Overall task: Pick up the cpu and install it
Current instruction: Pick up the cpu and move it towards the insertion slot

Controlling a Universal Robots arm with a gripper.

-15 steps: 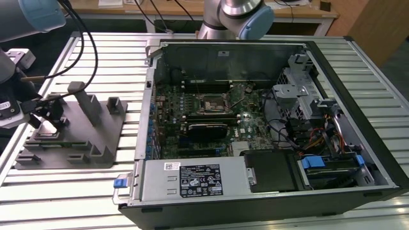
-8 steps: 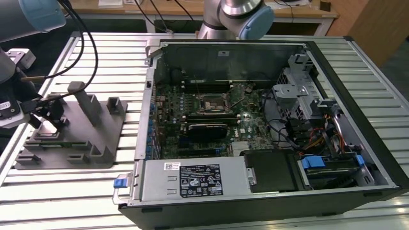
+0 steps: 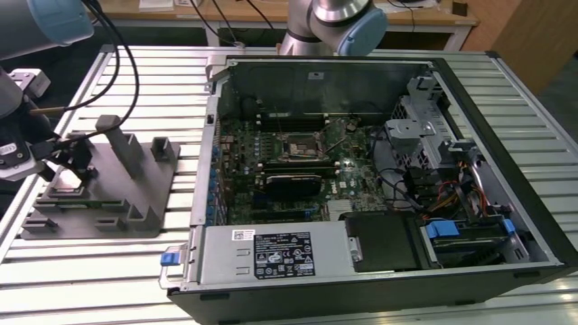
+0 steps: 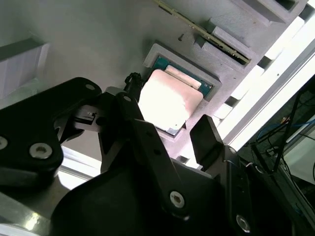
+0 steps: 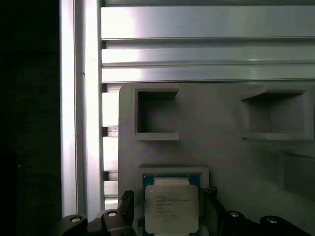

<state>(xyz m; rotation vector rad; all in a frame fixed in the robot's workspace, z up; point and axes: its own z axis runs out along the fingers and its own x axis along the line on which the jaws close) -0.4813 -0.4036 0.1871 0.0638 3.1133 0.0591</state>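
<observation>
The black gripper (image 4: 170, 105) (image 5: 170, 206) is seen closest, its two fingers (image 4: 147, 142) spread wide and set on either side of the cpu (image 4: 170, 101) (image 5: 171, 209). In the first wrist view a narrow gap is seen between each finger and the chip's edges, so nothing is held. The cpu, a small flat square with a pale metal top, is seated flat in a shallow square recess of the grey holder (image 5: 216, 128) (image 3: 99, 196), with a thin green-blue rim showing around it. Two three-sided brackets stand up from the holder just beyond the recess. In the exterior view the holder is shown lying on a bench (image 3: 91, 284) of aluminium slats, with upright posts rising from it. An open computer case (image 3: 505, 169), its motherboard (image 3: 298, 162) exposed, is placed just beside the holder, on the exterior view's right.
</observation>
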